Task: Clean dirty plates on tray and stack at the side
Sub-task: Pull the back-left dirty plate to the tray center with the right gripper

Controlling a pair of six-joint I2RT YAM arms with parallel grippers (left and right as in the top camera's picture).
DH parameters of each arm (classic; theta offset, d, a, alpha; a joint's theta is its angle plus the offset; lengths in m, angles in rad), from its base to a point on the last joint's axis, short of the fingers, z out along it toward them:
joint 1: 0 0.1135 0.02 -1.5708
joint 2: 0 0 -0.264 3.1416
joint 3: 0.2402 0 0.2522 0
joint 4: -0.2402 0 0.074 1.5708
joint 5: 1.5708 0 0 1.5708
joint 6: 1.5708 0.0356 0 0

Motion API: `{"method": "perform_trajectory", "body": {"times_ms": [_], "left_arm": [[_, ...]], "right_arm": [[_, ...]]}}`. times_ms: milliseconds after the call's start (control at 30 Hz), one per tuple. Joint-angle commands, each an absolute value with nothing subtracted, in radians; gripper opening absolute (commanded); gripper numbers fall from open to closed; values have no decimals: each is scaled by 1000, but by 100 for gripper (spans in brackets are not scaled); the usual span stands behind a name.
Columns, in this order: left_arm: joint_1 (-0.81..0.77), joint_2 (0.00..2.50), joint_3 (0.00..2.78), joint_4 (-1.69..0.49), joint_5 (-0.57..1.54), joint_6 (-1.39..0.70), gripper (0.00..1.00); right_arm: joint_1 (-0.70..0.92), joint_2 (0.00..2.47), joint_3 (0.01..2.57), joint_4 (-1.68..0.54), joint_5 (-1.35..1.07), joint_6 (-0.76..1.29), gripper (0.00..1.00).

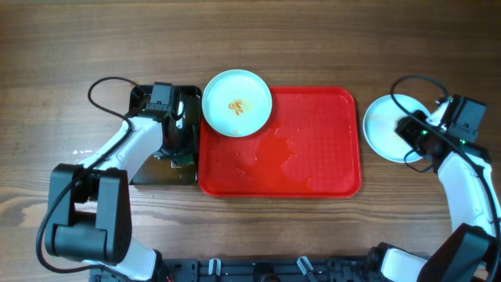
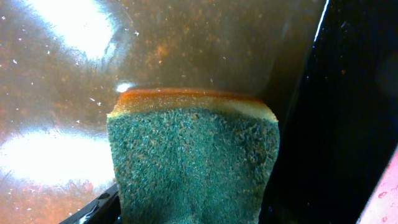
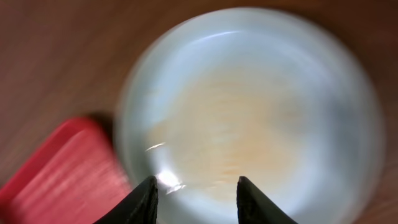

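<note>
One pale plate (image 1: 237,103) with an orange smear at its centre sits on the far left corner of the red tray (image 1: 313,157), overlapping its rim. A second plate (image 1: 383,129) lies on the table to the right of the tray; the right wrist view shows it blurred with a faint orange tint (image 3: 249,106). My right gripper (image 1: 413,133) hovers open and empty over it (image 3: 196,180). My left gripper (image 1: 178,139) is part open around a green and yellow sponge (image 2: 193,155), pressed into the black tray. A third plate is not in view.
The black tray (image 1: 160,174) stands against the red tray's left side and holds brownish water (image 2: 74,124). The red tray's wet surface shows in the overhead view. Its corner shows in the right wrist view (image 3: 56,180). Cables trail behind both arms.
</note>
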State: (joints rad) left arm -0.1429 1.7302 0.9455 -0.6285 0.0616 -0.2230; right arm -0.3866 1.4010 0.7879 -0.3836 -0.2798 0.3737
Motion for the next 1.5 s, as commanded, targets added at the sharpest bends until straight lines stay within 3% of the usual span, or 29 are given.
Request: {"method": "perform_trajectory", "body": {"times_ms": [0,300,467,733,1067,1200,1467], "left_arm": [[-141,1752,942,-628,70,-225,59],[-141,1752,942,-628,70,-224,60],[-141,1752,942,-628,70,-225,60],[-141,1752,942,-628,70,-225,60],[-141,1752,942,-628,70,-225,60],[-141,1752,942,-628,70,-225,60],[-141,1752,942,-628,70,-225,60]], "right_arm": [[-307,1406,808,-379,-583,233,45],[79,1405,987,-527,-442,181,50],[196,1436,1106,-599,-318,147,52],[338,1669,1109,-318,-301,152,53],[424,1927,1109,-166,-207,400,51],[424,1971,1107,-176,-209,504,39],[424,1969,1107,-207,-242,509,18]]}}
